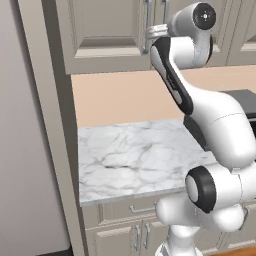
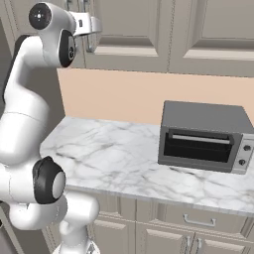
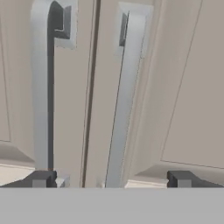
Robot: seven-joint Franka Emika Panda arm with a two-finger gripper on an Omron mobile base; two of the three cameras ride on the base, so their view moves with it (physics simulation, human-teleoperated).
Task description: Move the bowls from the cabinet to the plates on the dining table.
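- Nearest the cameras, the drawer fronts [image 2: 198,218] with small handles run under the front edge of the surface [image 1: 135,160], white marble with grey veins.
- The left half of the surface lies bare; in the right base view a grey toaster oven [image 2: 203,136] sits toward its right end, back near the wall, dark glass door facing forward.
- Behind it, a peach wall panel [image 1: 125,97] rises from the back edge of the surface up to the underside of the cabinet [image 1: 100,30].
- Up high now: the arm is stretched to the cabinet, and the fingers [image 3: 111,179] stand wide apart, nothing between them but a handle.
- In the hand view, the two dark tips straddle the lower end of the right bar handle [image 3: 124,100]; the left bar handle [image 3: 41,87] runs just above the left tip.
- Whether either tip touches metal I can't tell.
- Both cabinet doors are closed, the dark seam between them running straight up between the two handles.
- The two handles are brushed metal, upright and side by side, one on each door beside the seam.
- In the right base view more recessed-panel doors [image 2: 208,30] continue to the right along the wall, above the toaster oven.
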